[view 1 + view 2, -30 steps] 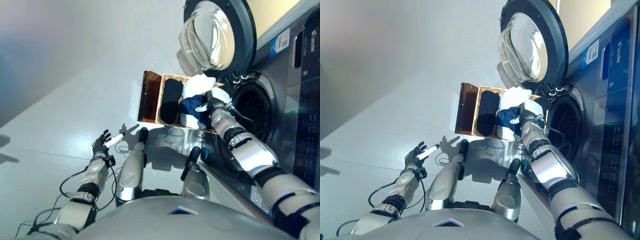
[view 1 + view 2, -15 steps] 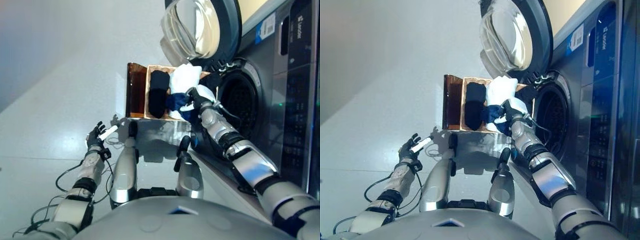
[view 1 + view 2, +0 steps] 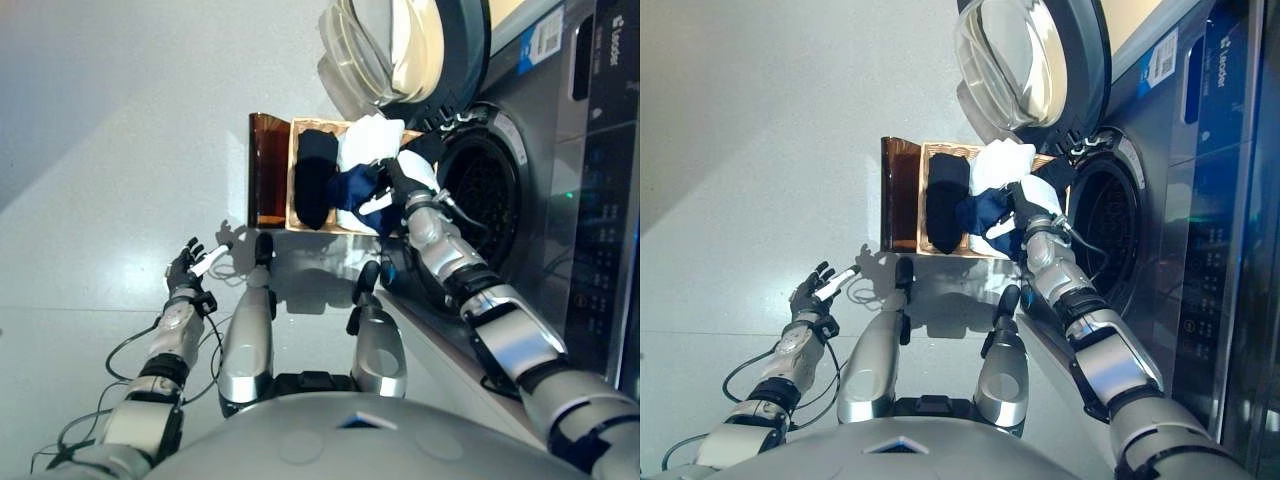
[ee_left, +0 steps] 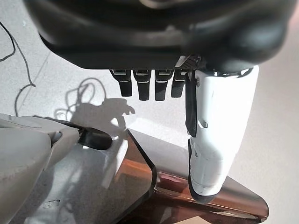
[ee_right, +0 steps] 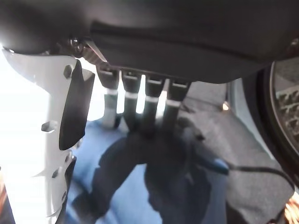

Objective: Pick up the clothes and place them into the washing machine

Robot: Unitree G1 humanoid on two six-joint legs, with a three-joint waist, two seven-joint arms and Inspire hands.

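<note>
A dark blue garment (image 3: pixel 352 187) lies crumpled on the pile in the wooden basket (image 3: pixel 272 170), between a black garment (image 3: pixel 313 178), whose length runs across the basket, and a white garment (image 3: pixel 372 137). The basket sits beside the washing machine's open drum (image 3: pixel 482 198), under its swung-out door (image 3: pixel 400 45). The right hand (image 3: pixel 400 186) reaches forward onto the blue cloth, fingers (image 5: pixel 140 105) bent down into it; a firm grasp cannot be told. The left hand (image 3: pixel 187 266) hangs low over the floor, fingers relaxed, holding nothing.

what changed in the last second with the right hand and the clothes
The right hand has shifted only slightly over the basket, its fingers still down on the blue garment; no grasp shows yet. The camera shifted too. The black garment and white cloth stayed in the basket; the left hand stayed open, idle.
</note>
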